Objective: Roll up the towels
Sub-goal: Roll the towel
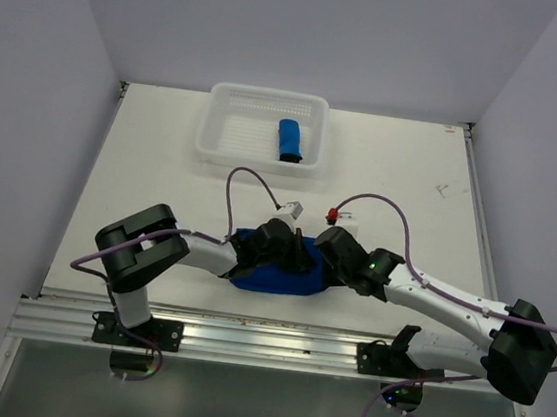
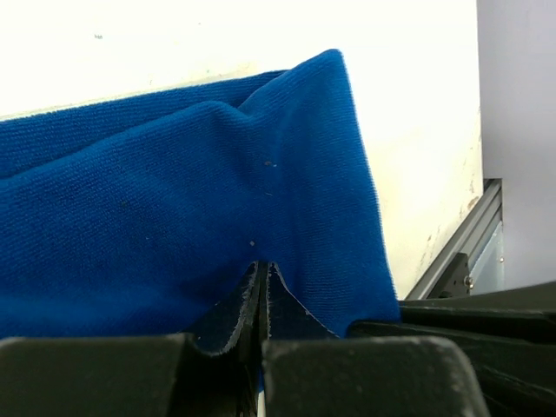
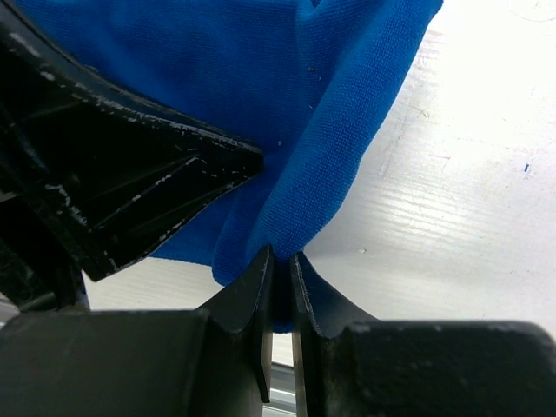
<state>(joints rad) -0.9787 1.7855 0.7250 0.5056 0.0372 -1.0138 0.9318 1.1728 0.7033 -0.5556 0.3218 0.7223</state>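
I see the near towel (image 1: 268,280) lying bunched on the table (image 1: 161,175), close to its front edge and between the two arms. The left gripper (image 2: 261,291) is shut and empty, with its tips at the cloth. The right gripper (image 3: 280,274) pinches a fold by the towel's edge, and the two grippers sit just beside each other. The rolled towel (image 1: 289,140) lies inside the white basket (image 1: 210,145) at the far edge, toward its right side.
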